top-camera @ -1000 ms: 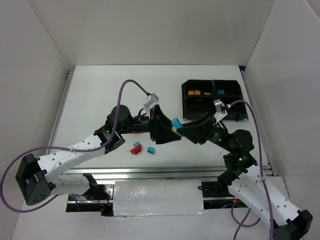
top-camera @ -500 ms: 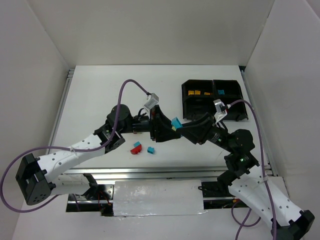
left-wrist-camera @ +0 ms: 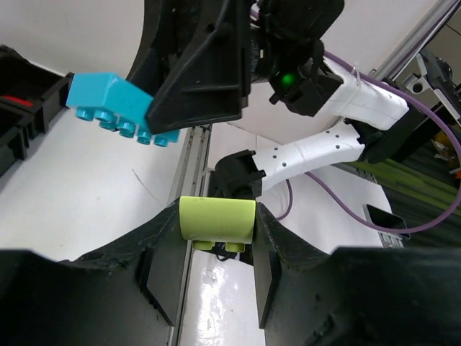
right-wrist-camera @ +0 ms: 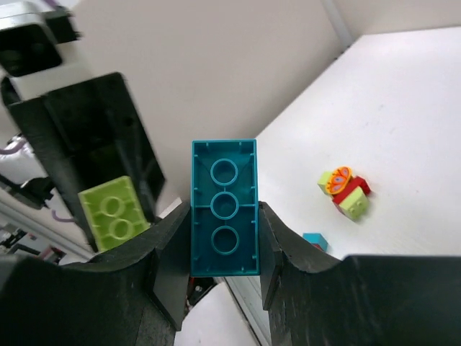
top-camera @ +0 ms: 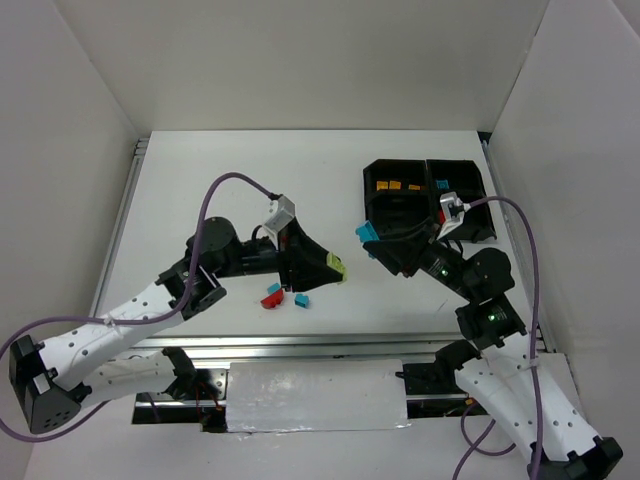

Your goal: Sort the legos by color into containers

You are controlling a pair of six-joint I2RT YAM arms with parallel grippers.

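Observation:
My left gripper (top-camera: 328,268) is shut on a pale yellow-green brick (top-camera: 334,267), held above the table; the left wrist view shows that brick (left-wrist-camera: 217,218) clamped between the fingers. My right gripper (top-camera: 372,240) is shut on a long teal brick (top-camera: 366,233), which shows underside-up in the right wrist view (right-wrist-camera: 224,207). The two held bricks are apart. The black tray (top-camera: 470,225) lies at the far right, just behind the right gripper. A red brick (top-camera: 271,299) and two small teal bricks (top-camera: 301,299) lie on the table under the left arm.
The tray's far compartments hold orange bricks (top-camera: 395,186) and a teal one (top-camera: 443,184). A red and yellow-green cluster with an orange piece (right-wrist-camera: 344,191) lies on the table. The table's near edge and metal rail (top-camera: 320,345) run below the bricks. White walls enclose the table.
The two held bricks were close together at the middle. My left gripper has drawn back left with the green brick; my right gripper has moved right and up toward the tray with the teal brick.

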